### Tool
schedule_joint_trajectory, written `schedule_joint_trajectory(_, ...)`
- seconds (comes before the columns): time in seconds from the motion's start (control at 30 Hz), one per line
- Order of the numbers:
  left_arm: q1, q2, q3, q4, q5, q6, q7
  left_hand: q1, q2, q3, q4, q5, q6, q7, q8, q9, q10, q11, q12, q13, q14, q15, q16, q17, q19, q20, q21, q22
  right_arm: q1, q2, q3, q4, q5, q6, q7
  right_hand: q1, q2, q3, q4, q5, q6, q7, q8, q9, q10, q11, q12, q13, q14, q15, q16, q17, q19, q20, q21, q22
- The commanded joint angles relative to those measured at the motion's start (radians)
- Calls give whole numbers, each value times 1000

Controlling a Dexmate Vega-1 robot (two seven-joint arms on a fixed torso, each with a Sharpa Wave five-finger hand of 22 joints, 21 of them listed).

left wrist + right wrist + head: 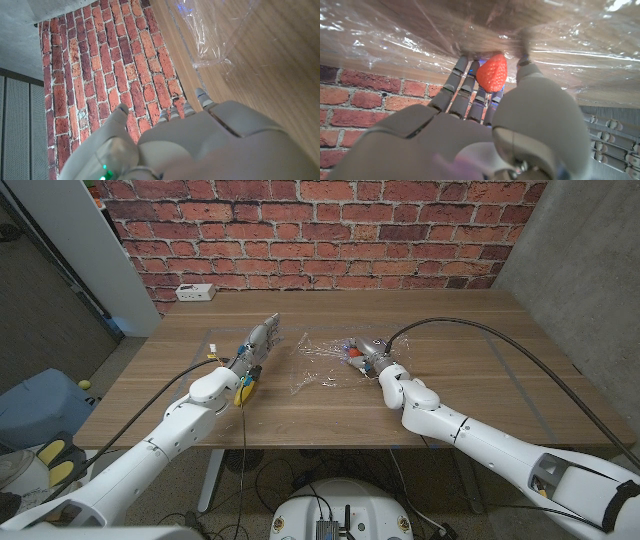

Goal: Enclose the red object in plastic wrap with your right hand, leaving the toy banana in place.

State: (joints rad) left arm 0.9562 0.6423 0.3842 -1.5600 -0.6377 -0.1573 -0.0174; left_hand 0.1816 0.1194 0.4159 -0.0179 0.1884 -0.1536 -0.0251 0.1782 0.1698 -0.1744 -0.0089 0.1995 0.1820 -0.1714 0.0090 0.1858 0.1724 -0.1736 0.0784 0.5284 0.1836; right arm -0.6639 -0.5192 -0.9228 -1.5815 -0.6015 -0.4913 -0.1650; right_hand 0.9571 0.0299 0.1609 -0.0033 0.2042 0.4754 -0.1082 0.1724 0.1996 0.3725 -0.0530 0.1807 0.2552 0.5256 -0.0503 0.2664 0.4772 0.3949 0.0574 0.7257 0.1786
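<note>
Right hand (372, 361) fingers (465, 82) reach around the red strawberry (492, 72) on the plastic wrap (318, 360); fold film gently; left hand (255, 345) waits, fingers apart, holding nothing.

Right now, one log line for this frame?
right robot hand: at strawberry on plastic wrap, grip unclear | left robot hand: open, idle | banana: untouched | wrap: not closed

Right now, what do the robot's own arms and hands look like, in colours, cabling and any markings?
Both arms have smooth, rounded white-grey shells. The left hand and right hand are pale grey with slim, segmented metallic fingers. A black cable loops from the right hand back along its arm; a thinner dark cable follows the left arm. The left wrist carries a yellow patch.
</note>
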Motion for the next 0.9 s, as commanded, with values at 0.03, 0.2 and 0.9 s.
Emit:
schedule_joint_trajectory(0.03, 7, 6, 4, -18, 5, 7, 4, -4, -2, 4, -6, 7, -8, -4, 3, 5, -48, 6, 0, 3, -49, -1, -3, 2, -64, 4, -3, 5, -33, -30, 28, -69, 69, -63, 17, -57, -15, -25, 13, 17, -113, 6, -5, -2, -80, 6, -5, -5, -70, -53, -29, -2, -32, 23, -20, 2)
schedule_joint_trajectory(0.2, 9, 6, 5, -23, 6, 6, 5, -4, -1, 4, -7, 7, -9, -4, 3, 5, -47, 9, 0, 3, -48, 0, -3, 2, -64, 4, -5, 5, -63, -43, 64, -91, 121, -24, -29, -99, -22, -43, 19, 33, -200, 10, 8, -3, -173, 22, 0, -14, -192, -20, -70, -16, -105, 45, -65, 0)
schedule_joint_trajectory(0.9, -11, 52, 31, -45, 34, 77, -14, -9, -5, 4, -9, 5, 115, 5, 33, 5, 45, 26, 29, 3, 23, 17, 14, 2, -36, 10, -10, 6, -177, 7, 183, -58, 188, 138, -401, -91, 95, 22, 9, 13, -42, 26, 57, -4, -40, 29, 48, -27, -136, -48, -39, -69, -75, 58, -93, -2)
